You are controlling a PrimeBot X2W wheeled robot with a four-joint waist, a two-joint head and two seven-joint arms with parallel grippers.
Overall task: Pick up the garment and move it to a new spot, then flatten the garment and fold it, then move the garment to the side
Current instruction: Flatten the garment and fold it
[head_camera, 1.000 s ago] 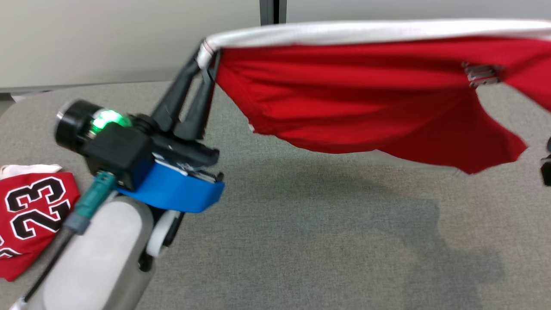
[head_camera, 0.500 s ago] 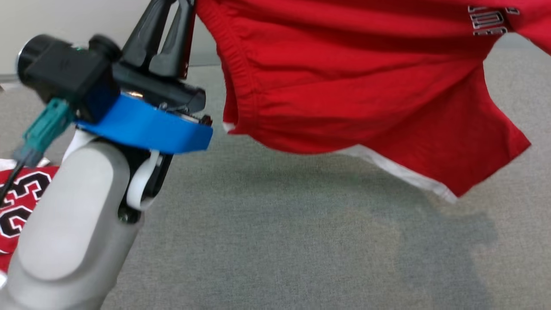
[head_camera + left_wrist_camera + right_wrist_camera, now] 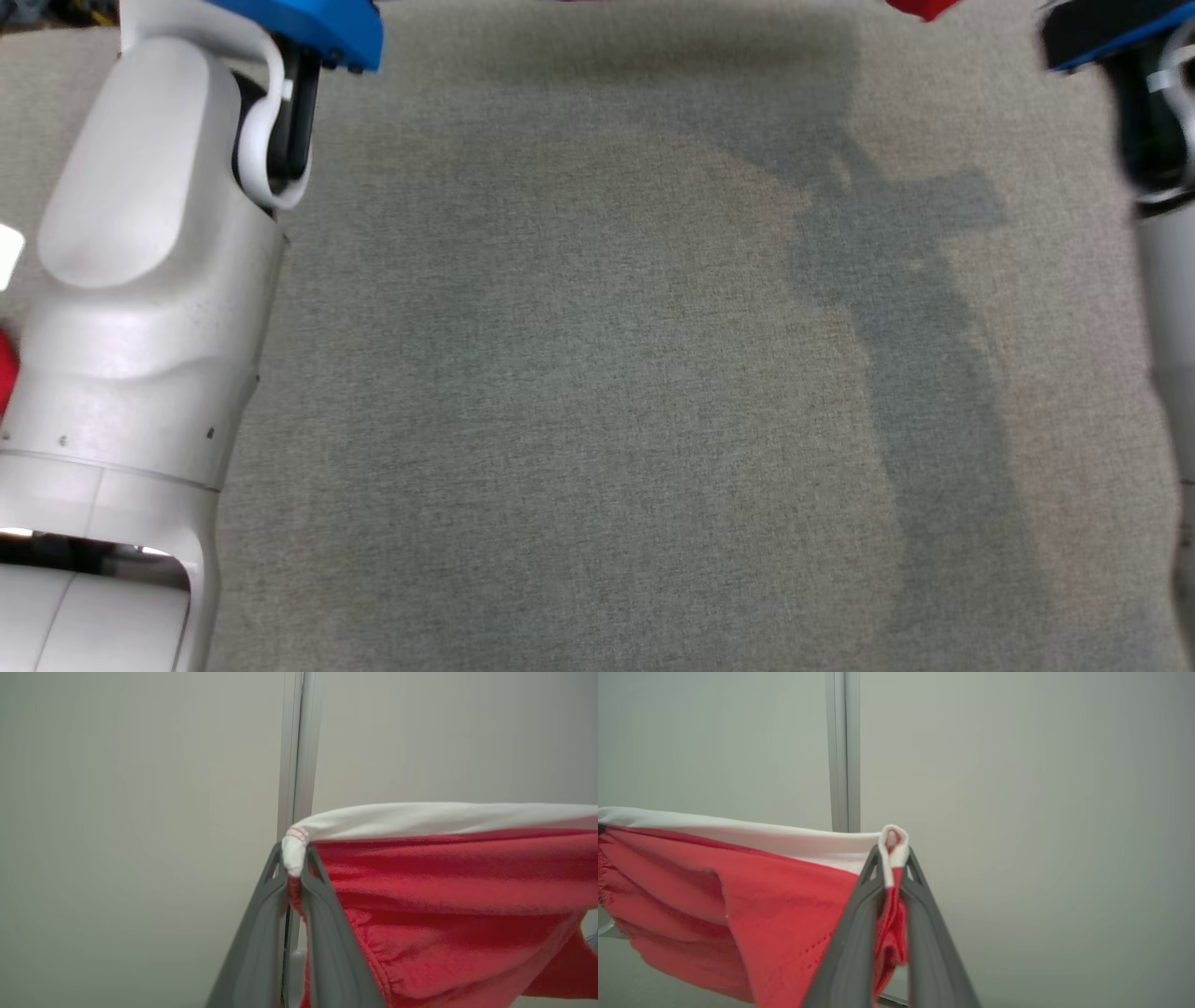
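Grey woven cloth covers the desk (image 3: pixel 597 392). In the head view the left forearm (image 3: pixel 140 280) stands over it at 9 o'clock and the right forearm (image 3: pixel 1167 355) at 3 o'clock. A scrap of red shows at that view's 1 o'clock edge.

Further out, the left tool (image 3: pixel 294 858) is pressed together on one end of the white band (image 3: pixel 420 819) of the red garment (image 3: pixel 444 891). From there the cloth runs off toward 3 o'clock in the left wrist view. The right tool (image 3: pixel 893 856) pinches the band's other end, and in its own view the cloth leaves toward 9 o'clock.

The garment hangs in the air between the two tools, its long axis running straight from one to the other. The band looks taut and the red body sags below it. Neither arm is nearer, since each holds a corner.

Laying it flat would likely mean lowering both tools together at this spacing, so the loose lower edge meets the desk first. Behind it all is a pale wall (image 3: pixel 1041 788).
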